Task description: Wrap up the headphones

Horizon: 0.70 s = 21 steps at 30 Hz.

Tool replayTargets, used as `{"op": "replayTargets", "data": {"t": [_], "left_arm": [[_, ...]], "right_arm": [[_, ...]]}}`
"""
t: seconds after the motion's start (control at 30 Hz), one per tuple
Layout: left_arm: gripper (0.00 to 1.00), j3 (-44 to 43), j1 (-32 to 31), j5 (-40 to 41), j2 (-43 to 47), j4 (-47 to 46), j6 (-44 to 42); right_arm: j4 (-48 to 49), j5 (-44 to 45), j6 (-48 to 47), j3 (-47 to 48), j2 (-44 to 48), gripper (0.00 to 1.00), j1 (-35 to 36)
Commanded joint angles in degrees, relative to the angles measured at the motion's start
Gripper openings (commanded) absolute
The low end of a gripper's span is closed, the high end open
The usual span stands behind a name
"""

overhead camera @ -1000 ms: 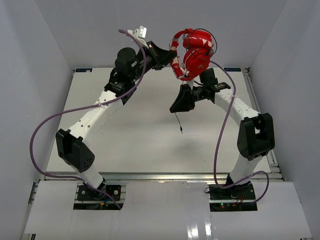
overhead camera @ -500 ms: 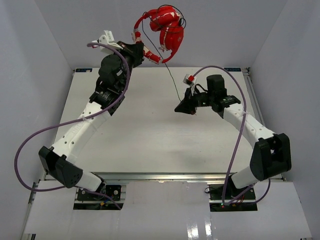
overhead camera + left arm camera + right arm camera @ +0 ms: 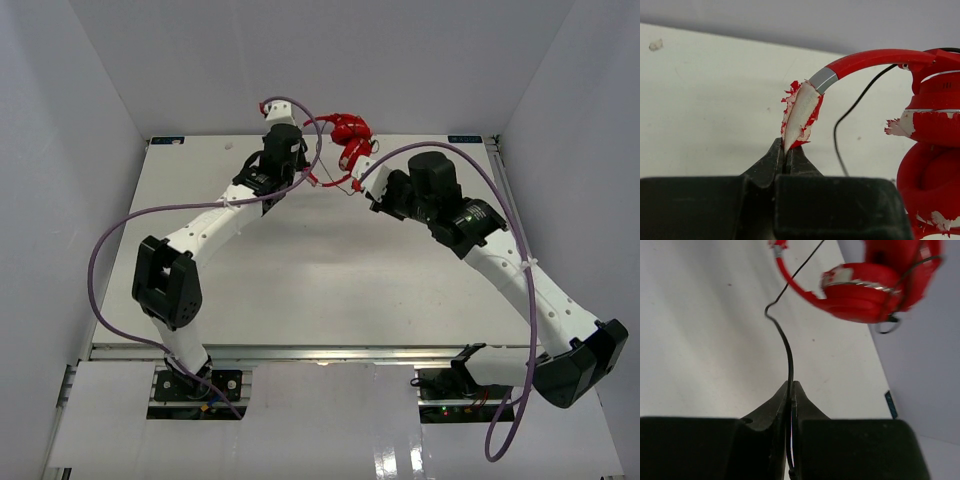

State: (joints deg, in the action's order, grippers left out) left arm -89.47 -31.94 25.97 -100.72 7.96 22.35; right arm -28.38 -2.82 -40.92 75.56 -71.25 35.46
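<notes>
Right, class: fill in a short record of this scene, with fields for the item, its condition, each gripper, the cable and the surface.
item: bright red over-ear headphones with a curved headband and padded earcups
condition: red coating flaked, white showing at the middle of the headband and on an earcup
left gripper: shut on the flaked middle of the headband
right gripper: shut on the thin black cable
cable: rises from the right gripper towards the headphones, with a kink
surface: white table
</notes>
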Motion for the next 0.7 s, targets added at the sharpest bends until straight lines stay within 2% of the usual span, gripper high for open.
{"op": "replayTargets", "data": {"t": [0.0, 0.13, 0.23, 0.43, 0.67], "left_arm": [[0.00, -0.1, 0.4, -5.0, 1.1, 0.6, -3.6], [0.00, 2.7, 0.4, -13.5, 1.3, -0.3, -5.5], [0.00, 4.8, 0.4, -21.6, 2.2, -1.6, -7.5], [0.00, 7.0, 0.4, -35.9, 3.4, -1.1, -9.6], [0.00, 12.5, 0.3, -53.0, 4.9, -6.0, -8.8]], "right_arm": [[0.5, 11.0, -8.7, 4.9, -0.5, 0.08, 0.4], [3.1, 13.5, -11.5, 5.3, -2.6, 0.08, 0.5], [5.0, 11.8, -12.4, 4.2, -3.8, 0.08, 0.4], [6.8, 0.4, -9.8, 3.2, -6.1, 0.08, -0.2], [9.0, -4.4, -7.2, 2.3, -9.8, 0.08, -2.1]]}}
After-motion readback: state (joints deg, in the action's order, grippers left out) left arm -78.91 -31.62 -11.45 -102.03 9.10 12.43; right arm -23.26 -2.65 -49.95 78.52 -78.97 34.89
